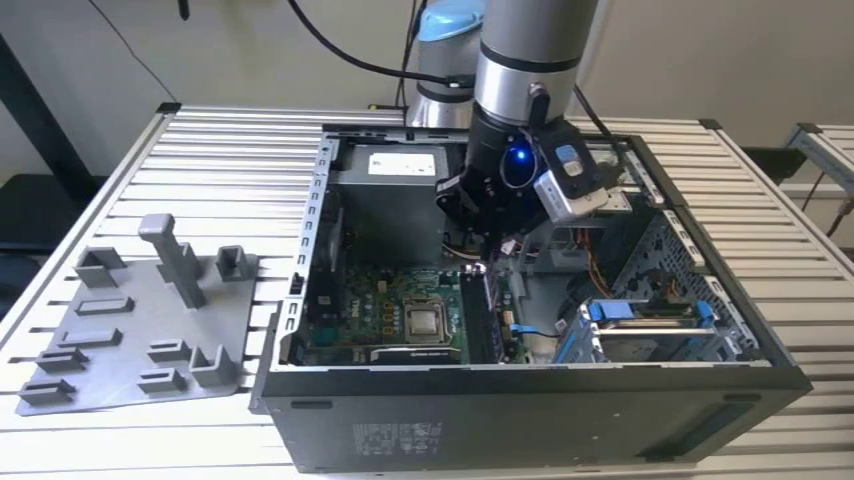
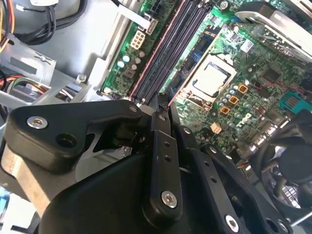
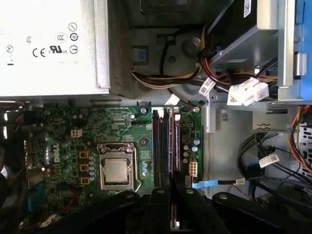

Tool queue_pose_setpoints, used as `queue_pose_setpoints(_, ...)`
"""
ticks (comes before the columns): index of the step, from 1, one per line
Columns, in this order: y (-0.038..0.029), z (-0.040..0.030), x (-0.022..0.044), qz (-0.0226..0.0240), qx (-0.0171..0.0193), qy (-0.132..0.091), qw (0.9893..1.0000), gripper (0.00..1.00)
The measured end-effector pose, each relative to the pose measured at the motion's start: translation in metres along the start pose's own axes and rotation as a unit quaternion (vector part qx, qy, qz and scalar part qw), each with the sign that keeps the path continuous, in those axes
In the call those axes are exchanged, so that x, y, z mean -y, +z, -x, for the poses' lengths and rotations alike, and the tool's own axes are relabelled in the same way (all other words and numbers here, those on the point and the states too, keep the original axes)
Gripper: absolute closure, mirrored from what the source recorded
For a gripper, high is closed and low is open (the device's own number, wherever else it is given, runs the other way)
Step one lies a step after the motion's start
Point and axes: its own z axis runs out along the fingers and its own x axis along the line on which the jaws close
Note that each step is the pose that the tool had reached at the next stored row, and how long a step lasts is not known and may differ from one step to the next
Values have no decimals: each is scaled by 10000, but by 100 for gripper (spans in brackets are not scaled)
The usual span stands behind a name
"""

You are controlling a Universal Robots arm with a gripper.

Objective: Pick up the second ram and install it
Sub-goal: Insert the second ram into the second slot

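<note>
My gripper reaches down into the open computer case, above the black memory slots beside the processor socket. In both wrist views its fingers are drawn together, shut on the second ram. The ram shows edge-on as a thin dark strip running along the slots. In the second wrist view the fingertips sit over the end of the slots. Another stick stands in the neighbouring slot, on the side away from the socket. How deep the held stick sits in its slot is hidden.
A grey plastic fixture with upright posts lies on the slatted table at the exterior view's left. Inside the case are the power supply, bundles of cables and a drive cage with blue clips. The case walls hem in the arm.
</note>
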Motion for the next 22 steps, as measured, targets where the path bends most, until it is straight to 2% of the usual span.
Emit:
queue_pose_setpoints(8,37,-1,0,2,1,0,10000,86)
queue_pose_setpoints(18,216,-6,14,0,0,0,10000,86)
queue_pose_setpoints(22,275,-7,22,-1,-13,-1,10000,86)
